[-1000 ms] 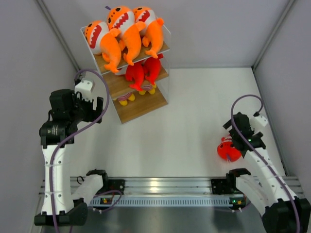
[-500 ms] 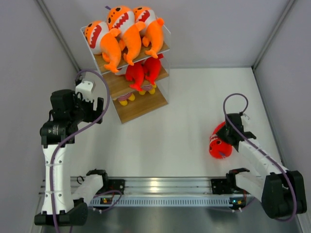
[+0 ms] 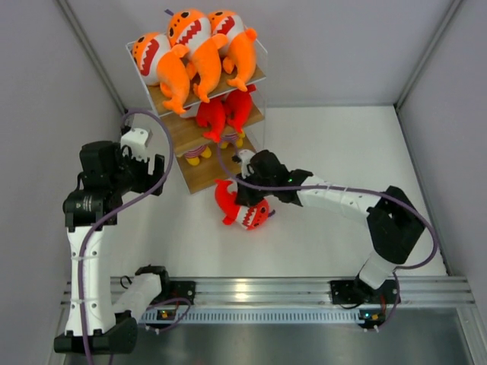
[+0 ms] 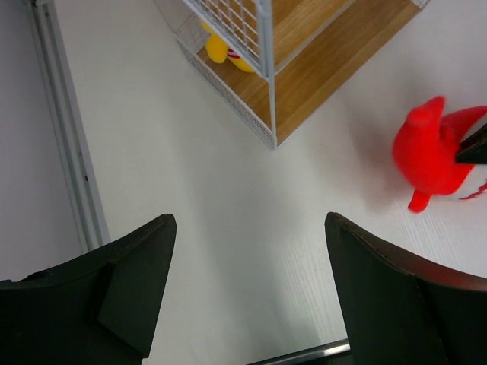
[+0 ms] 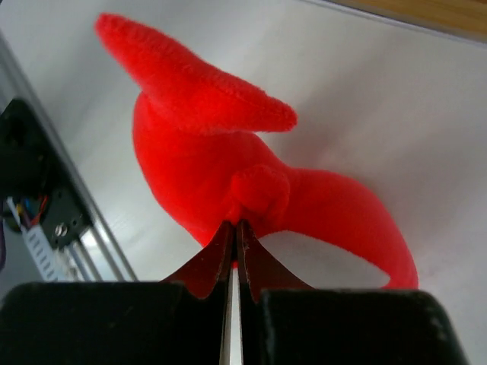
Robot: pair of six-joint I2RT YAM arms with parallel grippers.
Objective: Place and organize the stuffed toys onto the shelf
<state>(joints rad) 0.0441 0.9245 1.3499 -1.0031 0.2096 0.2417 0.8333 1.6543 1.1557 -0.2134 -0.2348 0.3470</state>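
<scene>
My right gripper is reached far across to the left, its jaws pressed together on only a small nub of the red shark. The toy hangs just near of the shelf, off its near right corner; I cannot tell whether it touches the table. My left gripper hovers wide open and empty to the left of the shelf. With so thin a pinch, I judge the load could slip or swing, so I should raise it slowly and avoid any sharp wrist turn. The orange sharks fill the top board, and two red sharks sit on the middle one, so the sensible spot looks like the middle tier beside them. I should come in from the open near side, clear the white wire frame with the tail and fins, set the body well onto the board, and only then let go. My left arm should hold clear of that path.
</scene>
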